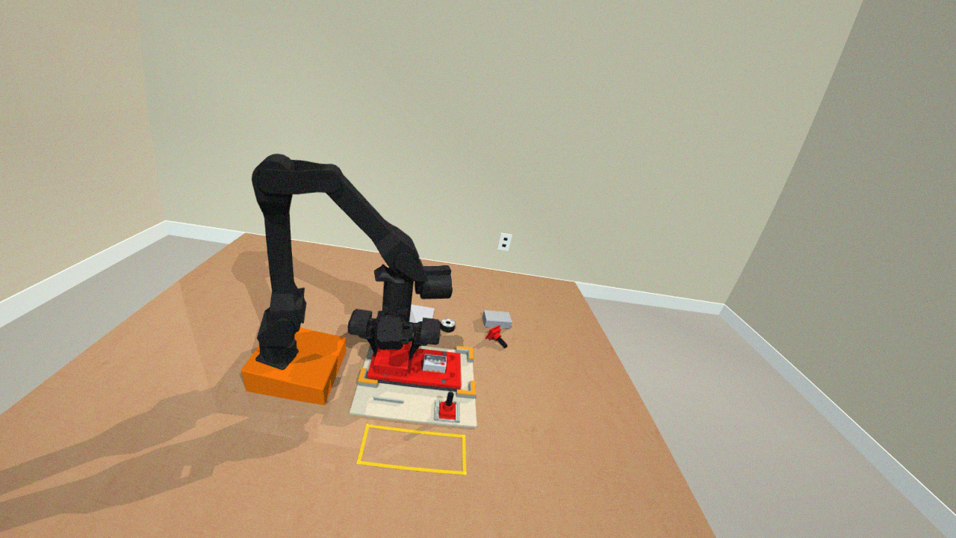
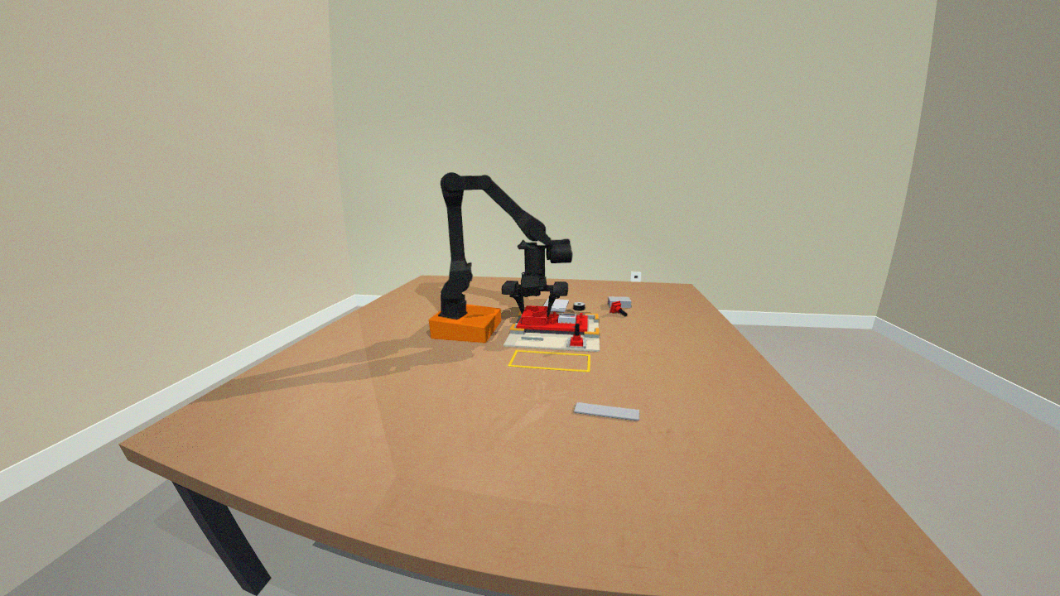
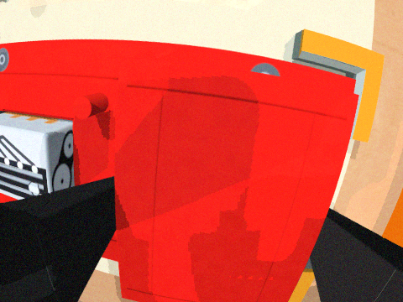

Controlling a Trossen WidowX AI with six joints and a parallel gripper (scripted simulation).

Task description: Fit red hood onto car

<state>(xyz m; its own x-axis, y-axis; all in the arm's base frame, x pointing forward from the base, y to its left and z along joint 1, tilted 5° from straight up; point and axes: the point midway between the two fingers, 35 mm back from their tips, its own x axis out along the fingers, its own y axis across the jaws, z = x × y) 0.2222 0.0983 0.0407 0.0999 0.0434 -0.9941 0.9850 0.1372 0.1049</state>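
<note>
Brown table (image 2: 459,474), black arm (image 1: 314,193) bent over it from orange base (image 1: 314,391). Cream jig board (image 1: 390,409) beside base, orange corner bracket (image 3: 348,70) at edge. Red chassis (image 1: 451,374) seated in jig, grey engine block (image 3: 30,153) on deck. Red hood (image 3: 224,196) lying on chassis end next to engine, away from pegs, one red peg (image 3: 92,106) standing free. Gripper (image 3: 215,263) lowered over hood, black fingers pressed on both sides, closed on hood.
</note>
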